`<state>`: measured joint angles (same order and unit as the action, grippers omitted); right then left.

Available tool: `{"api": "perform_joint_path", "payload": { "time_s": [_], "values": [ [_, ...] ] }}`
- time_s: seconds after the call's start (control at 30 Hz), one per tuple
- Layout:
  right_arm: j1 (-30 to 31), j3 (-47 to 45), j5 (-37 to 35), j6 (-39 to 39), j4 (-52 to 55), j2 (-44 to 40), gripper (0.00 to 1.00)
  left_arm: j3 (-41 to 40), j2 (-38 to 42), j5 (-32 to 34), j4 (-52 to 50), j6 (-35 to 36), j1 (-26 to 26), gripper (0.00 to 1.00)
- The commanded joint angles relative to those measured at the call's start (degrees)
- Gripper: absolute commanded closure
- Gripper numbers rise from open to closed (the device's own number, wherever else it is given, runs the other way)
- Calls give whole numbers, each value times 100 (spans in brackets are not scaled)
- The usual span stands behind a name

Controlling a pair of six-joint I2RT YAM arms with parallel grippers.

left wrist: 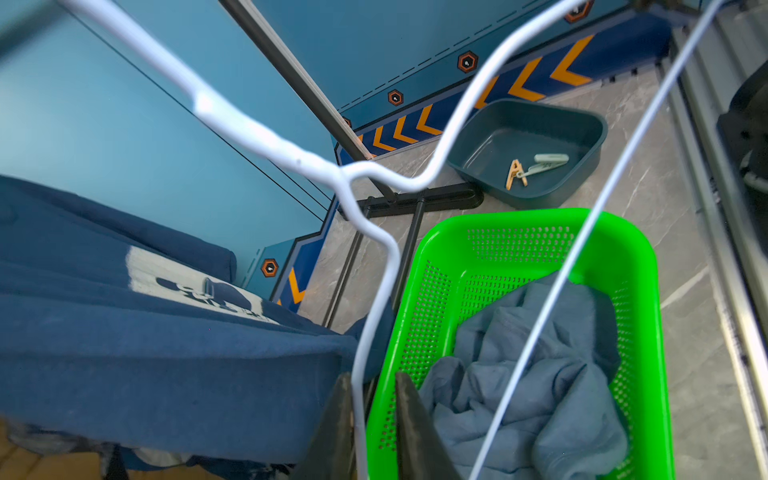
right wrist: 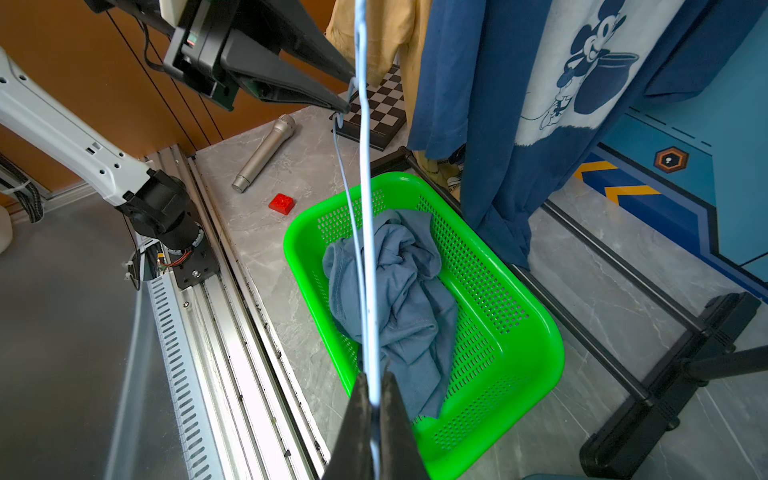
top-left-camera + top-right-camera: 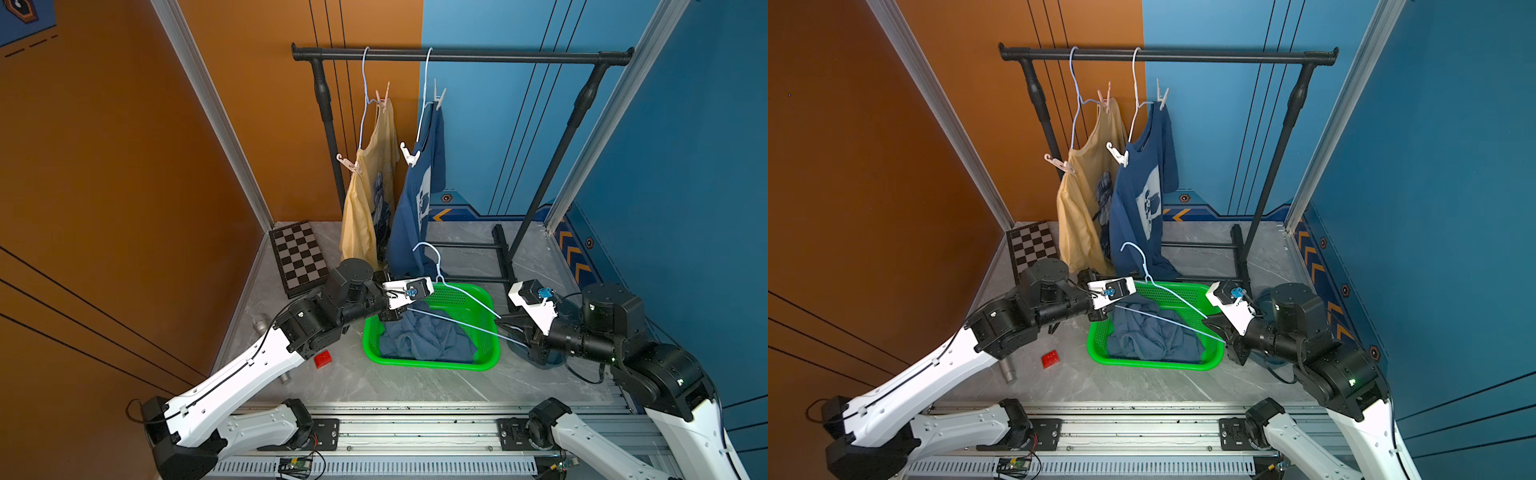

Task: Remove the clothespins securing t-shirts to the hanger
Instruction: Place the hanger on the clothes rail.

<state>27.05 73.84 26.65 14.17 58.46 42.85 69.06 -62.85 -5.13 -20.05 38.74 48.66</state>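
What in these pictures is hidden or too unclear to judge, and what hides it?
1) Dark bin: in both top views the right arm covers most of it; only the left wrist view shows inside.
2) Clothespins in it: small, overlapping; number unclear.
3) Yellow t-shirt: in a top view its print is folded, partly behind the navy t-shirt.
4) Left gripper: fingers apart around the hanger; contact unclear.
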Motion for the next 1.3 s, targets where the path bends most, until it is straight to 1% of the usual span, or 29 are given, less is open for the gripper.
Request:
{"api": "perform_joint_path", "payload": {
  "time_s": [0.0,0.07,0.23,0.33,0.47,0.6,0.7,0.83,0.9,1.0,1.07,1.27],
  "values": [
    [-24,63,-332,144,61,-36,100,-15,-17,-168,-16,-60,18,62],
    [-24,71,-507,226,216,-36,100,-10,-25,-159,-16,-63,29,55],
    [-33,60,-1170,410,589,-98,100,20,-93,-169,-18,-111,42,46],
    [-67,41,-1515,428,692,-150,100,67,-189,-199,-6,-168,54,42],
    [-142,1,-1865,403,727,-229,100,181,-372,-187,130,-393,76,40],
    [-227,22,-2351,326,735,-303,100,226,-570,-184,845,-1035,122,38],
    [-294,90,-2779,247,720,-353,100,313,-789,-197,1637,-1681,155,36],
    [-358,130,-3215,167,505,-462,100,579,-1169,-385,2431,-2660,139,35],
    [-382,147,-3396,90,326,-481,100,813,-1405,-579,2644,-2986,152,32],
    [-409,174,-3753,-131,-11,-460,100,1216,-1790,-700,2891,-3259,210,31],
    [-428,204,-3851,-243,-246,-435,100,1541,-2046,-706,2936,-3402,232,30],
    [-539,356,-4125,-541,-1046,-206,100,2543,-2801,-518,3074,-3796,261,30]
  ]
}}
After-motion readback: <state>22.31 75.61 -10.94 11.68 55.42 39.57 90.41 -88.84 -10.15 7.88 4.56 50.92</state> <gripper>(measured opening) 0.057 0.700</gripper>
